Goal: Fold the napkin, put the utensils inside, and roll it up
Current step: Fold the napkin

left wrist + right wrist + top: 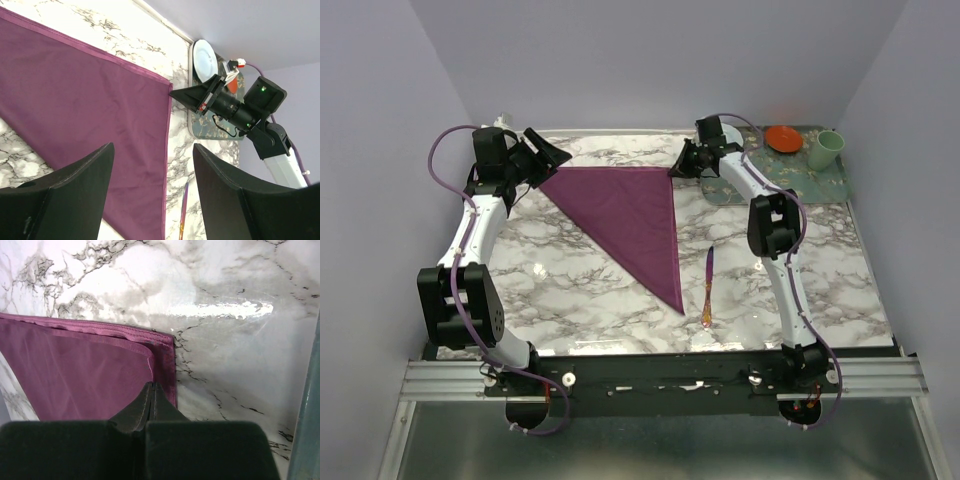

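Note:
The plum-purple napkin (630, 215) lies on the marble table as a folded triangle, its long point toward the near edge. My right gripper (678, 168) is down at the napkin's far right corner. In the right wrist view its jaws (151, 386) are shut on the edge of the napkin's (85, 375) upper layer, which curls up to the tips. My left gripper (545, 155) hovers open above the far left corner, and nothing sits between its fingers (75, 195). The knife (708, 285) lies alone to the right of the napkin, and also shows in the left wrist view (183, 217).
A green floral mat (800, 180) at the far right carries an orange bowl (783, 138) and a green cup (826, 150). A white plate (206, 60) rests on the mat behind the right arm. Walls close in on the left, back and right.

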Controlling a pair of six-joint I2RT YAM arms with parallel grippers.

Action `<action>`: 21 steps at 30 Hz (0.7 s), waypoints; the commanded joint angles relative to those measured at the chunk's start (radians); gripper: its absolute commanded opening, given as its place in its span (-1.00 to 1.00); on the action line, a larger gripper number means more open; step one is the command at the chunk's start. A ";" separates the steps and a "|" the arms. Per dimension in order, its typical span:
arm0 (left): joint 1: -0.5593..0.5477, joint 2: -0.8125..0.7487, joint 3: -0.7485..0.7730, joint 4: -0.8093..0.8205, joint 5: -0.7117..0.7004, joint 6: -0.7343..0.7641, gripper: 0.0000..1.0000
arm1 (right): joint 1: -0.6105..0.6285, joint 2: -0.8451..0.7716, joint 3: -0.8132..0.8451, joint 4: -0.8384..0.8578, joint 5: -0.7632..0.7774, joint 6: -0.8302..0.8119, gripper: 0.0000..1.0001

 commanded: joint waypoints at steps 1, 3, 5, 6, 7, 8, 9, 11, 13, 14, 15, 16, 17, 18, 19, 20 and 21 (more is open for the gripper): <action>0.001 -0.004 -0.006 0.016 0.031 0.003 0.45 | 0.001 0.035 0.044 0.018 0.000 0.007 -0.95; -0.001 -0.003 -0.007 0.019 0.033 0.001 0.45 | 0.000 0.040 0.056 0.019 0.000 0.010 -0.95; -0.001 -0.001 -0.012 0.024 0.036 -0.002 0.45 | -0.004 0.049 0.068 0.019 -0.010 0.018 -0.95; -0.001 -0.001 -0.012 0.024 0.036 -0.003 0.45 | -0.007 0.058 0.075 0.019 -0.014 0.022 -0.95; 0.001 0.000 -0.013 0.024 0.036 -0.003 0.45 | -0.007 0.058 0.081 0.019 -0.017 0.022 -0.95; 0.001 -0.001 -0.013 0.024 0.037 -0.003 0.45 | -0.008 0.061 0.084 0.019 -0.020 0.024 -0.95; 0.001 -0.001 -0.013 0.024 0.036 -0.003 0.45 | -0.010 0.067 0.088 0.019 -0.020 0.028 -0.95; -0.001 0.000 -0.013 0.025 0.037 -0.003 0.45 | -0.011 0.073 0.098 0.018 -0.030 0.034 -0.95; -0.001 0.000 -0.013 0.025 0.039 -0.005 0.45 | -0.016 0.074 0.095 0.018 -0.031 0.044 -0.94; -0.001 0.002 -0.015 0.030 0.040 -0.008 0.45 | -0.016 0.073 0.093 0.018 -0.036 0.042 -0.94; -0.001 0.002 -0.015 0.030 0.042 -0.008 0.45 | -0.017 0.073 0.093 0.018 -0.034 0.042 -0.93; 0.001 0.003 -0.015 0.030 0.042 -0.009 0.45 | -0.017 0.073 0.093 0.018 -0.034 0.044 -0.93; 0.001 0.005 -0.016 0.030 0.042 -0.008 0.45 | -0.017 0.075 0.096 0.018 -0.036 0.042 -0.93; -0.001 0.006 -0.016 0.028 0.042 -0.008 0.45 | -0.017 0.075 0.096 0.019 -0.037 0.044 -0.92; 0.001 0.009 -0.016 0.028 0.043 -0.008 0.45 | -0.017 0.077 0.096 0.019 -0.036 0.047 -0.91; -0.001 0.013 -0.018 0.030 0.043 -0.008 0.45 | -0.019 0.075 0.096 0.019 -0.037 0.045 -0.91; -0.001 0.016 -0.018 0.031 0.043 -0.008 0.45 | -0.019 0.074 0.095 0.019 -0.037 0.045 -0.90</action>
